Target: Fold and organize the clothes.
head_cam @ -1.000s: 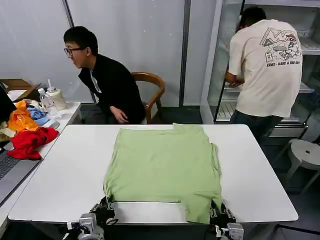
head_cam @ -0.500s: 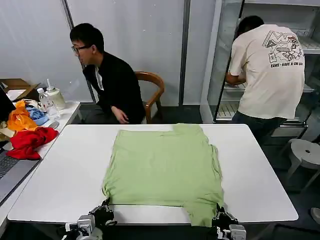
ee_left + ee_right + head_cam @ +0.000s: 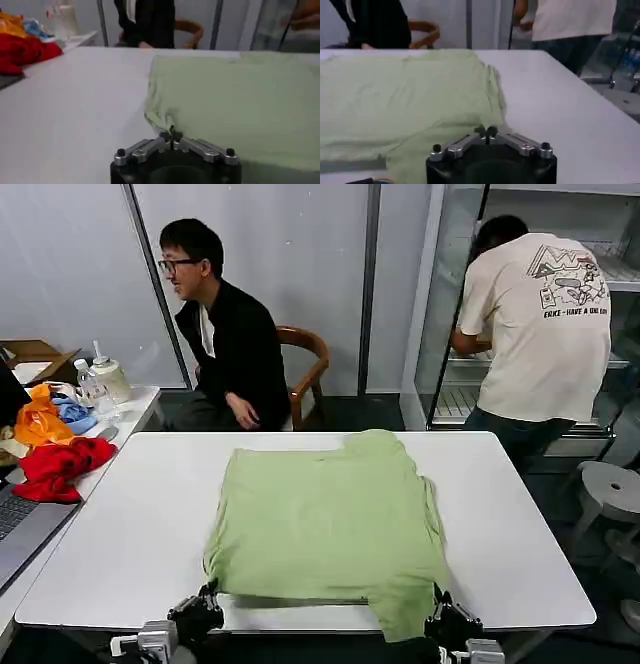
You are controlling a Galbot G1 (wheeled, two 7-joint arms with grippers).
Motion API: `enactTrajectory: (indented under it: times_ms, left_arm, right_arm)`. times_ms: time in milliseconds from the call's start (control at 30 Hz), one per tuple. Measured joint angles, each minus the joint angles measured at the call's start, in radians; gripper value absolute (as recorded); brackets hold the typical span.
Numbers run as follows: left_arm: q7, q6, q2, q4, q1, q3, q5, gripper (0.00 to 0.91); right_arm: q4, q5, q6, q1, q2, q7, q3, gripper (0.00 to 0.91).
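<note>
A: Head view first; where is it?
B: The light green short-sleeved soft cloth shirt point(image 3: 328, 524) lies, near edge lifted, mid-way on the white rectangular table point(image 3: 520, 554), long axis running left to right; the left gripper point(image 3: 203, 612) and right gripper point(image 3: 447, 620) sit at its two near corners.
A: Left wrist view?
B: The left gripper's tips are pinched onto the shirt's near corner; cloth stretches ahead.
A: Right wrist?
B: The same; tips closed on the hem, neither arm nearer.
</note>
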Motion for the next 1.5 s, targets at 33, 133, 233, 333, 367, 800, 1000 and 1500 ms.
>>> enactTrajectory:
  times_ms: [33,133,233,333,367,800,1000,1500]
  left_arm:
    - [0.0,0.0,-0.001,-0.006,-0.001,0.001,0.0,0.02]
    - [0.0,-0.002,-0.002,-0.019,-0.005,0.001,-0.001,0.02]
    - [0.0,-0.003,-0.002,-0.035,-0.008,-0.001,-0.002,0.02]
    - [0.0,-0.004,-0.004,-0.05,-0.013,-0.004,-0.002,0.02]
    - [0.0,-0.004,-0.005,-0.053,-0.014,-0.005,-0.002,0.02]
    - [0.015,-0.005,0.007,-0.007,-0.102,-0.01,-0.005,0.02]
    - [0.019,-0.005,0.001,0.056,-0.162,0.002,-0.006,0.02]
    - [0.025,-0.006,-0.013,0.187,-0.287,0.013,-0.01,0.02]
  right_arm:
    - [0.003,-0.001,0.0,0.001,-0.001,0.0,0.001,0.0]
    - [0.014,-0.007,0.001,0.008,-0.001,0.0,0.007,0.0]
    - [0.024,-0.009,-0.002,0.017,0.002,-0.001,0.012,0.0]
    - [0.024,-0.006,-0.01,0.037,0.001,-0.004,0.021,0.0]
    - [0.022,-0.004,-0.013,0.046,-0.001,-0.005,0.024,0.0]
    - [-0.116,0.034,-0.023,0.227,-0.015,-0.042,0.029,0.0]
    - [-0.203,0.045,-0.016,0.304,-0.011,-0.065,0.021,0.0]
    - [-0.367,0.061,-0.014,0.45,-0.014,-0.107,0.002,0.0]
